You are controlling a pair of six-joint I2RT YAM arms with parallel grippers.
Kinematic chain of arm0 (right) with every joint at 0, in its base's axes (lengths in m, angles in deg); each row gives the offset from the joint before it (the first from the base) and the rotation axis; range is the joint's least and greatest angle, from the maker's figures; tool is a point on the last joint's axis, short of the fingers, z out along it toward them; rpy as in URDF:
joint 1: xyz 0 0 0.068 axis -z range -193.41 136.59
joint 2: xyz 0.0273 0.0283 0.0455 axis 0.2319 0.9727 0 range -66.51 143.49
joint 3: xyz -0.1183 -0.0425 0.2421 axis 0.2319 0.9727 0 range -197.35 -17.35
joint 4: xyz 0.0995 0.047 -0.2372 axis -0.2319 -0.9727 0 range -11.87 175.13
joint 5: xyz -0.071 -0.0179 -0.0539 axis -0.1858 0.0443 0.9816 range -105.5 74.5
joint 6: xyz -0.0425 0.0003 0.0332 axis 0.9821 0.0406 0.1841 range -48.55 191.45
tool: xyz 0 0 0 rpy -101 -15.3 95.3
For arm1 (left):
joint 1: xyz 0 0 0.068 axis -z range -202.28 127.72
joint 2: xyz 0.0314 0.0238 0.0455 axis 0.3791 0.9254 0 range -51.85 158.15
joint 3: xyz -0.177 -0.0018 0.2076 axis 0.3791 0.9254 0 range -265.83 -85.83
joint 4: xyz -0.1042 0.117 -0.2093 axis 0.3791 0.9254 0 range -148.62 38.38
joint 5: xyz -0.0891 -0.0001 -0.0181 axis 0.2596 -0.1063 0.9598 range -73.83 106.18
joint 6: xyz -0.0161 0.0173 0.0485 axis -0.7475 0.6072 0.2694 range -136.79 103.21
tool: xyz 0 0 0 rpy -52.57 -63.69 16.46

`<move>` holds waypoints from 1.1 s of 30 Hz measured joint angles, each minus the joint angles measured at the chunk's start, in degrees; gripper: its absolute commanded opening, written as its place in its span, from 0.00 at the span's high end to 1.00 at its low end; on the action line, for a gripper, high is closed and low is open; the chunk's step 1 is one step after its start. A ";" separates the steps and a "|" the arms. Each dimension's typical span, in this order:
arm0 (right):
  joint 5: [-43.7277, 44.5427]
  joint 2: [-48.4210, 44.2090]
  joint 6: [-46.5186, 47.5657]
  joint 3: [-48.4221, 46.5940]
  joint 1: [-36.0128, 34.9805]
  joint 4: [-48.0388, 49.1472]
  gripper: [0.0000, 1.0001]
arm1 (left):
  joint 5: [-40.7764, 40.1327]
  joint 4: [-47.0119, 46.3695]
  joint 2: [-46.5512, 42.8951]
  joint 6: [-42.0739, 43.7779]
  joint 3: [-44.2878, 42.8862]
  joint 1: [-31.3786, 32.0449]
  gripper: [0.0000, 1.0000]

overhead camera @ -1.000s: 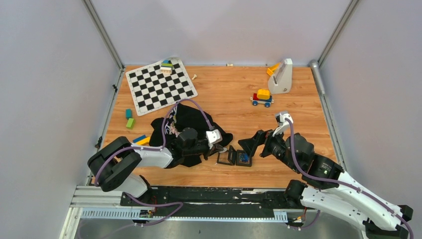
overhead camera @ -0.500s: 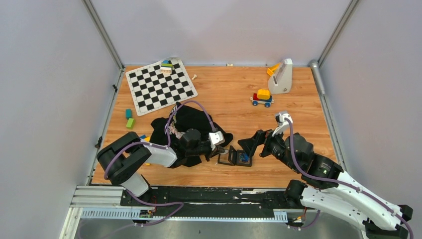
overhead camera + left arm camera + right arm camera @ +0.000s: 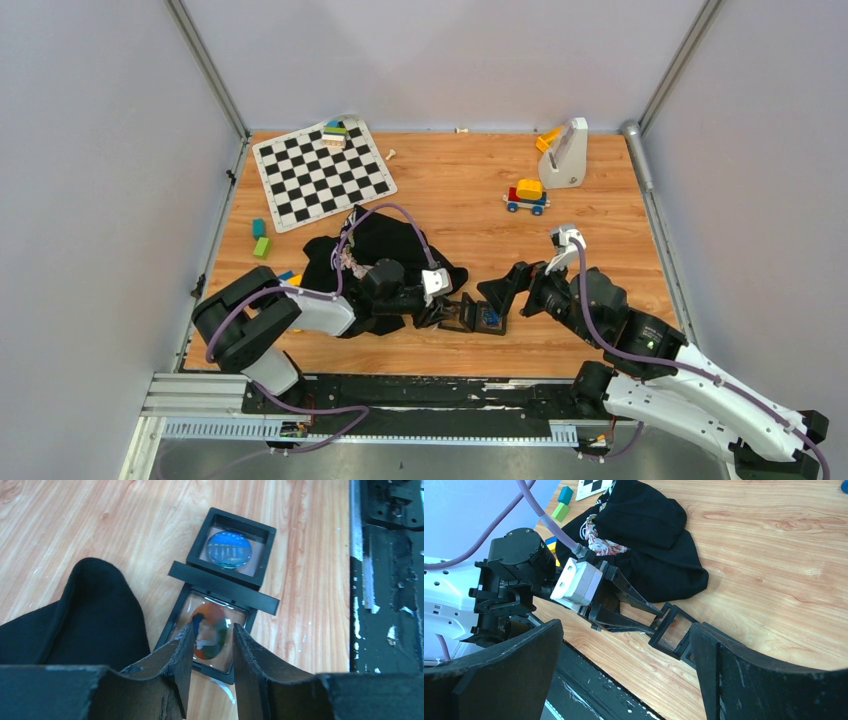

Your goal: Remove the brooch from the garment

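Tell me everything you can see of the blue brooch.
The brooch is a small round disc, glossy blue with pale streaks, dark at the rim. It lies flat inside a black square frame, the farther of two frames side by side on the wooden table. It is off the black garment, which lies apart to one side. Nothing grips it; the left claw is at the nearer frame instead.

Bright even light, soft shadows, sharp
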State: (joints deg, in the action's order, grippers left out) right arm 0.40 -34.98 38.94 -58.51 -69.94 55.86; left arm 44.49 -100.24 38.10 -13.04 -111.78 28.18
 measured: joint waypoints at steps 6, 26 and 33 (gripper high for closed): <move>-0.28 1.16 -0.24 0.00 0.00 0.00 0.00 | 3.80 2.84 -2.08 -0.04 0.00 0.15 0.59; -6.56 20.11 -12.46 -0.72 1.51 -2.91 0.53 | -8.00 9.77 -16.61 -30.93 4.42 0.20 0.48; -6.67 26.47 -16.15 -0.48 1.51 -1.25 0.67 | -15.06 20.79 -14.86 -43.89 2.01 -0.22 0.56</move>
State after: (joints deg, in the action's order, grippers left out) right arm -6.27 -8.51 22.78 -58.99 -68.44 54.61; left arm 29.43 -79.46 23.24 -56.93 -109.77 27.96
